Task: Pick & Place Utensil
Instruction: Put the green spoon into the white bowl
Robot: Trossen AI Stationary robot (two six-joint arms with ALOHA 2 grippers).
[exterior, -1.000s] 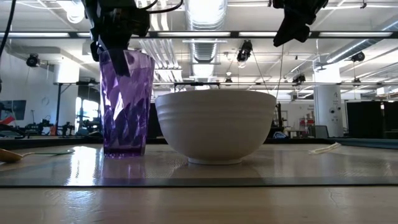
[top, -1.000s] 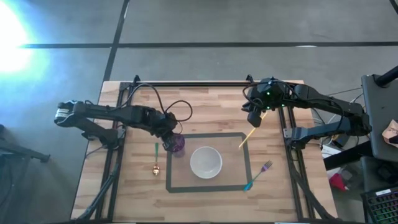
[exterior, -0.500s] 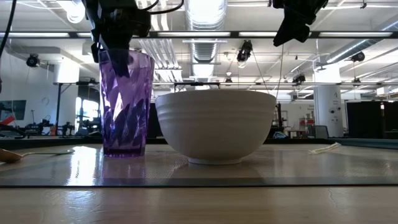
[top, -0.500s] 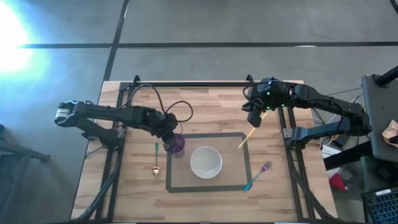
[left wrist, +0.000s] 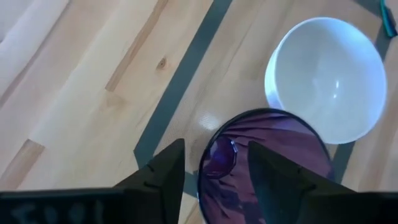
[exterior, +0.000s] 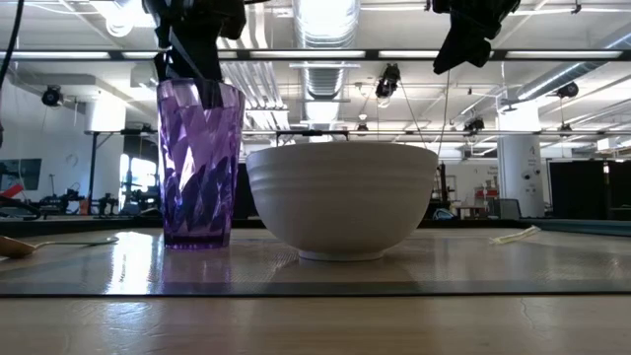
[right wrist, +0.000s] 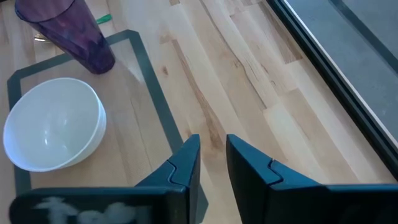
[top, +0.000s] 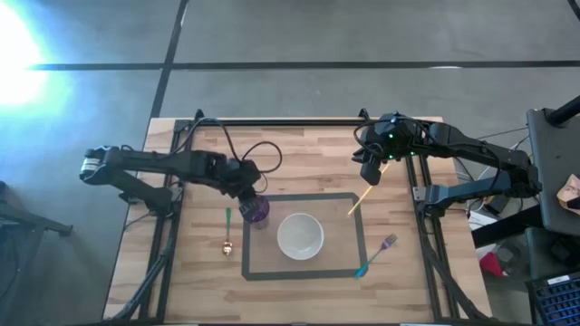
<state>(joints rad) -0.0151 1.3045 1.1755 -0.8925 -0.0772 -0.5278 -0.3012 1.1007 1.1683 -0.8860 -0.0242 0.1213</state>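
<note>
A purple ribbed cup (top: 256,211) stands upright on its base at the left edge of the grey tape rectangle (top: 349,196). A white bowl (top: 300,235) sits beside it. My left gripper (left wrist: 216,146) hangs open over the cup's left rim (left wrist: 205,163), one finger outside and one over the mouth (exterior: 210,92). A green-handled spoon (top: 227,231) lies left of the cup. A teal-handled fork (top: 376,255) and a pale chopstick (top: 362,195) lie on the right. My right gripper (right wrist: 212,144) hovers above the chopstick's far end, open by a narrow gap with nothing in it.
A black frame rail (top: 281,122) runs along the table's far edge, and a cable (top: 263,156) loops behind the left arm. Bare wood lies in front of the tape rectangle and between the cup and the right arm.
My left gripper has opened and let go of the cup's rim. The cup stays upright where it stood. The right arm has kept still.
</note>
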